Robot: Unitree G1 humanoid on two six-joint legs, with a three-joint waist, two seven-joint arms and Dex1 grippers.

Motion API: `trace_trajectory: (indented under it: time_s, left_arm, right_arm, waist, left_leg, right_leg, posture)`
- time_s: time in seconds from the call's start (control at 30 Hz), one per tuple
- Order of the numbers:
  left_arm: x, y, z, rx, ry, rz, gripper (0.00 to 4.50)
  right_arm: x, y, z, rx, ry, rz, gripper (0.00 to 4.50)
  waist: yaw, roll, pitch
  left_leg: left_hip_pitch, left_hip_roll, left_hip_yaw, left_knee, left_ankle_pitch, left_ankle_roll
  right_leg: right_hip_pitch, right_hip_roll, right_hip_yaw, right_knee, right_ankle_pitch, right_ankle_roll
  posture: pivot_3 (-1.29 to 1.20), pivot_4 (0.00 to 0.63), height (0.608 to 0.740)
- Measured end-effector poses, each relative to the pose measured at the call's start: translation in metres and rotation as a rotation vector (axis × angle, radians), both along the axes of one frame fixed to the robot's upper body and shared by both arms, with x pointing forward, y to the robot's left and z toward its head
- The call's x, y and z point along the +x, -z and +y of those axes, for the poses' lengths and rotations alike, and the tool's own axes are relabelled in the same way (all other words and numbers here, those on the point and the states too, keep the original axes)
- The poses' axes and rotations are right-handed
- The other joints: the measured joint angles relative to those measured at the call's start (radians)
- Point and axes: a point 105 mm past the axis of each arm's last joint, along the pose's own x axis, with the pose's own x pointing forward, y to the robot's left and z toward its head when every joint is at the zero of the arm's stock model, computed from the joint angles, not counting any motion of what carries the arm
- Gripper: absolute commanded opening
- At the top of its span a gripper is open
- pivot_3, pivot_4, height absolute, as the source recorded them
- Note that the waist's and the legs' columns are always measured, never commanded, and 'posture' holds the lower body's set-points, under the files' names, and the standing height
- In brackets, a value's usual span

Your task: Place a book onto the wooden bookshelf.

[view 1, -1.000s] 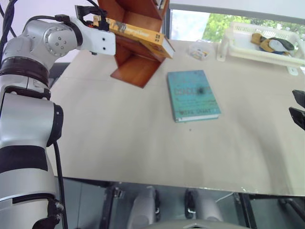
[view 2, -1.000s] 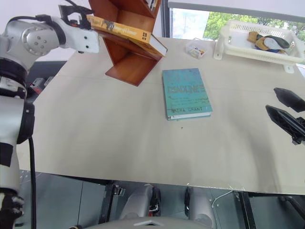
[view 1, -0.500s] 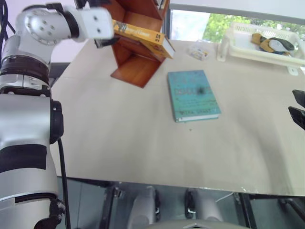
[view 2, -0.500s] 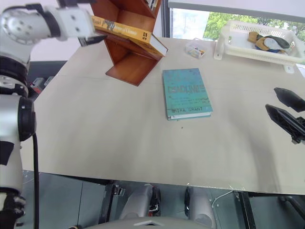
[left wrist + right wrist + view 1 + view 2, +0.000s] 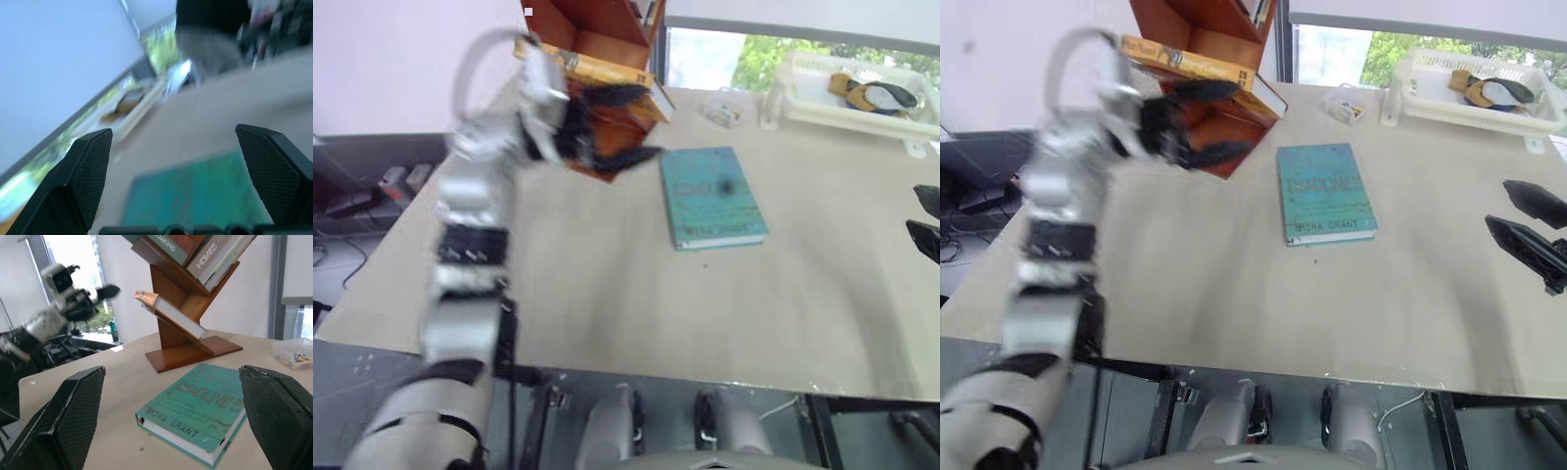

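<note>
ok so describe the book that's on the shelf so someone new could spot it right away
Start at the wooden bookshelf of slanted reddish-brown boards at the table's far left. On its lowest slanted board lies the book, a thick orange-yellow paperback with white page edges. The teal book is thinner and lies flat on the table instead.

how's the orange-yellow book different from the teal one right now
The orange-yellow book rests tilted on a slanted board of the wooden bookshelf; the teal book lies flat on the table. The orange-yellow book looks thicker than the teal book. Neither is held.
</note>
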Motion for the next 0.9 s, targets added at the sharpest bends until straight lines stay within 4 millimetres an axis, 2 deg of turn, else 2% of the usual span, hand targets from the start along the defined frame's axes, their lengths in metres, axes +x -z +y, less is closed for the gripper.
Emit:
trace_trajectory:
  time_s: [0.07,0.1,0.13,0.2,0.33,0.4,0.5,0.63,0.9]
  left_arm:
    - [0.005,0.018,-0.022,-0.090,-0.047,0.102,4.44]
    - [0.007,0.019,-0.026,-0.109,-0.057,0.115,4.44]
    - [0.015,0.020,-0.041,-0.178,-0.133,0.150,4.44]
    - [0.022,0.021,-0.049,-0.222,-0.196,0.143,4.44]
    - [0.055,0.031,-0.064,-0.296,-0.403,0.139,4.44]
    - [0.076,0.019,-0.062,-0.319,-0.539,0.092,4.44]
    - [0.090,0.005,-0.055,-0.360,-0.663,0.018,4.44]
    - [0.105,0.011,-0.035,-0.376,-0.818,0.018,4.44]
    - [0.109,0.014,-0.031,-0.370,-0.875,-0.002,4.44]
  right_arm:
    - [-0.002,-0.003,-0.003,-0.007,0.013,-0.009,4.50]
    - [-0.002,-0.004,-0.004,-0.007,0.016,-0.011,4.50]
    - [-0.002,-0.005,-0.004,-0.012,0.018,-0.013,4.50]
    - [-0.002,-0.005,-0.005,-0.011,0.019,-0.012,4.50]
    - [-0.001,-0.007,-0.004,-0.011,0.016,-0.021,4.50]
    - [0.000,-0.007,-0.003,-0.011,0.014,-0.022,4.50]
    - [0.000,-0.008,-0.003,-0.011,0.013,-0.025,4.50]
    - [0.000,-0.008,-0.003,-0.012,0.014,-0.025,4.50]
    - [0.000,-0.007,-0.003,-0.012,0.017,-0.019,4.50]
  waist:
    - [0.000,-0.001,0.001]
    - [0.000,-0.001,0.001]
    - [-0.001,-0.001,0.001]
    - [-0.001,-0.001,0.001]
    - [0.002,-0.002,0.001]
    - [0.000,-0.002,0.001]
    - [-0.001,-0.002,0.001]
    - [0.000,-0.002,0.001]
    - [-0.006,-0.002,0.001]
  left_leg:
    - [0.000,0.000,-0.001,0.000,0.000,0.000]
    - [0.000,0.000,-0.001,0.000,-0.001,0.001]
    - [0.001,0.000,-0.001,-0.002,-0.002,0.003]
    - [0.004,-0.001,-0.001,-0.003,-0.002,0.003]
    - [0.007,0.000,-0.002,-0.004,-0.002,0.004]
    - [0.007,0.000,-0.001,-0.004,-0.002,0.004]
    - [0.006,0.000,-0.001,-0.006,-0.003,0.005]
    - [0.002,0.000,-0.001,-0.006,-0.004,0.006]
    - [0.000,0.002,-0.001,-0.006,-0.004,0.006]
  right_leg:
    - [0.000,0.001,0.000,-0.001,0.000,0.000]
    - [0.000,0.001,0.000,-0.001,0.000,0.000]
    - [0.001,0.002,0.000,-0.002,0.000,0.000]
    - [0.003,0.002,0.000,-0.002,0.000,0.000]
    - [0.006,0.002,-0.001,-0.004,-0.003,-0.002]
    - [0.006,0.002,-0.001,-0.007,-0.003,-0.002]
    - [0.006,0.001,-0.001,-0.009,-0.001,-0.003]
    - [0.003,0.001,-0.002,-0.010,0.001,-0.001]
    - [0.000,0.002,-0.003,-0.009,0.001,-0.001]
  posture:
    - [0.00,0.150,0.712]
    - [0.00,0.150,0.712]
    - [0.00,0.150,0.712]
    - [0.00,0.150,0.712]
    - [0.00,0.150,0.712]
    - [0.00,0.150,0.712]
    - [0.00,0.150,0.712]
    - [0.00,0.150,0.712]
    - [0.00,0.150,0.712]
